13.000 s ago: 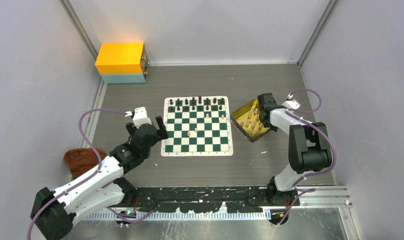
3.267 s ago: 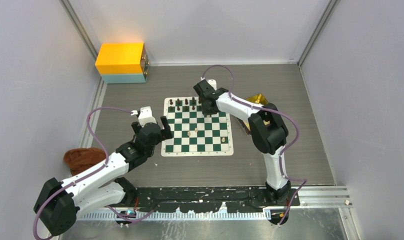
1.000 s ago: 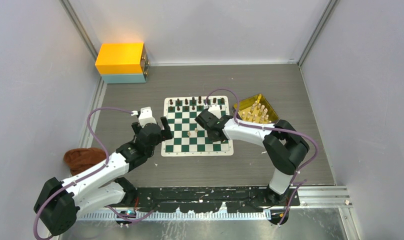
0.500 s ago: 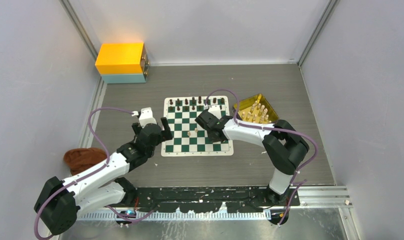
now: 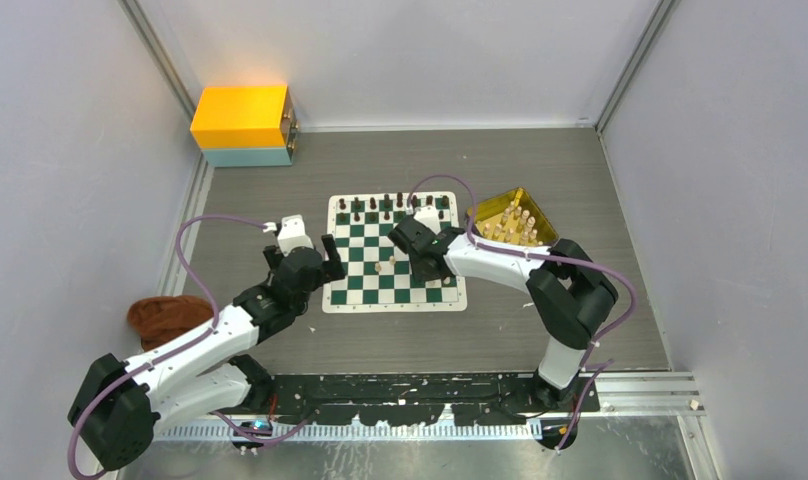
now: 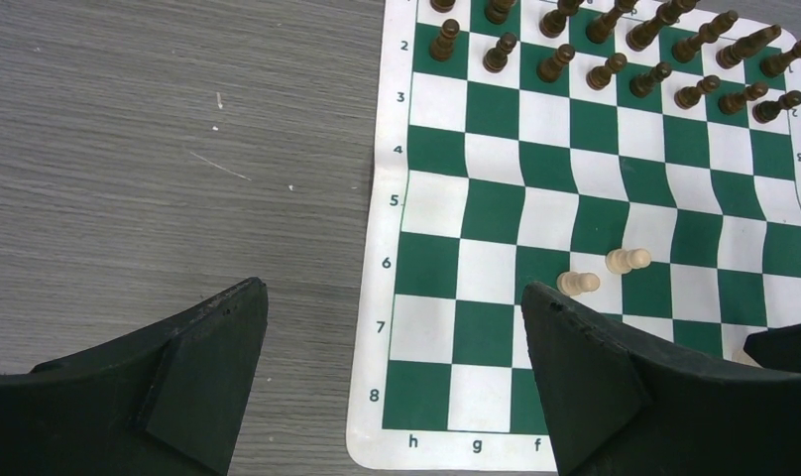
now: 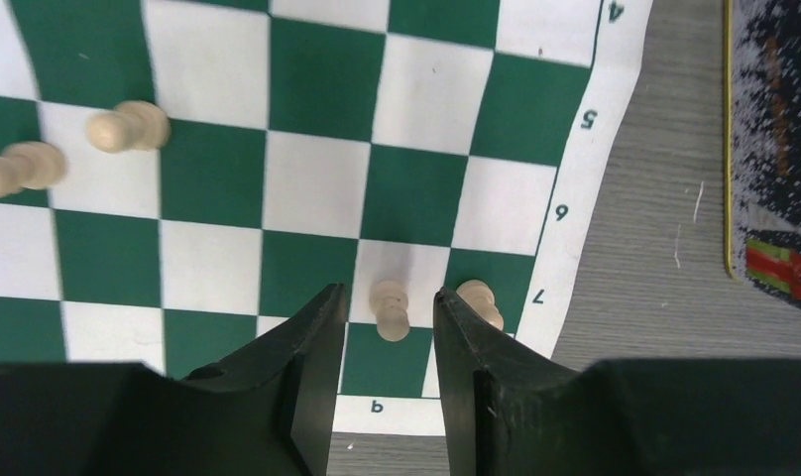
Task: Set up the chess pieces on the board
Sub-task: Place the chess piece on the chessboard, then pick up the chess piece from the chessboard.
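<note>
"Are you managing to read anything from here?"

"Only the white border of the board [image 6: 493,210]. Numbers are running down the edge on the left arm's side, 2 to 8, and h, g, f are showing along the near edge. On the right arm's side I'm making out 4, 5, 6, 7. The letter below them is b."

"What is the right hand doing?"

"The right hand [image 7: 388,297] is hanging low over the right side of the board with its fingers parted. They're standing either side of a pale pawn [image 7: 390,309] on row 7. Gaps are showing on both sides, so it's gripping nothing, and the pawn is standing on its own."

"And around it?"

"Another pale pawn [image 7: 481,300] is sitting just beside it on the edge square. Two more pale pawns [image 7: 129,126] are standing nearer the middle, and the dark pieces [image 6: 595,69] are lining the two far rows. More pale pieces are waiting in the gold tray [image 5: 495,202], which is lying beside the board's far right corner."

"And the left hand?"

"The left hand [image 6: 394,293] is hovering spread wide and empty, straddling the board's near left edge and the bench [image 6: 178,149]."
</note>
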`<action>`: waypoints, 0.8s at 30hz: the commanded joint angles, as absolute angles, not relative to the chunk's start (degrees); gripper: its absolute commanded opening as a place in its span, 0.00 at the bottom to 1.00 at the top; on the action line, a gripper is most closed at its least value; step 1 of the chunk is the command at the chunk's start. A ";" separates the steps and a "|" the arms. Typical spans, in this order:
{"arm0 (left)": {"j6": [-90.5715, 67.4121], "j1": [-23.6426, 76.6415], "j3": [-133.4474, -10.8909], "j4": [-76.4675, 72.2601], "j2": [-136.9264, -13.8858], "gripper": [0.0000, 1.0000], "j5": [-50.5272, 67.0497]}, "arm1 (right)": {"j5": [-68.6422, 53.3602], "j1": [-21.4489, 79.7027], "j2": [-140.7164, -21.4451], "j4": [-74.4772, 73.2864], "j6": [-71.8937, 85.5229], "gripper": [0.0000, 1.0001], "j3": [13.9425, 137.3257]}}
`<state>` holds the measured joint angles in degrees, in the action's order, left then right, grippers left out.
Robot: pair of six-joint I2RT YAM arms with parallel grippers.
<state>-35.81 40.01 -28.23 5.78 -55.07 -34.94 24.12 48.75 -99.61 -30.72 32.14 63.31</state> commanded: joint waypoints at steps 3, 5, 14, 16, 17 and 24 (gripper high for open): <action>-36.47 39.99 -28.23 3.91 -52.99 1.00 -37.26 | 24.04 49.05 -99.98 -32.28 29.05 0.44 72.02; -36.61 40.03 -28.23 4.18 -52.60 1.00 -37.35 | 23.24 49.10 -101.37 -32.65 28.33 0.44 74.59; -37.00 40.02 -28.11 5.16 -51.60 0.99 -37.53 | 18.38 49.12 -109.46 -31.64 26.49 0.44 84.11; -37.09 39.99 -27.97 5.35 -51.29 0.99 -37.61 | 17.88 49.08 -111.03 -31.62 26.21 0.44 85.85; -37.05 40.03 -28.03 5.41 -51.13 1.00 -37.62 | 17.85 49.11 -112.02 -31.76 26.07 0.44 86.51; -37.08 40.03 -27.32 5.56 -50.56 1.00 -37.88 | 16.99 48.98 -115.54 -31.73 25.97 0.44 89.06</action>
<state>-36.05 40.01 -27.83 6.33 -51.70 -35.66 17.87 48.75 -115.11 -32.21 26.81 85.97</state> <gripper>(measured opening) 0.994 0.440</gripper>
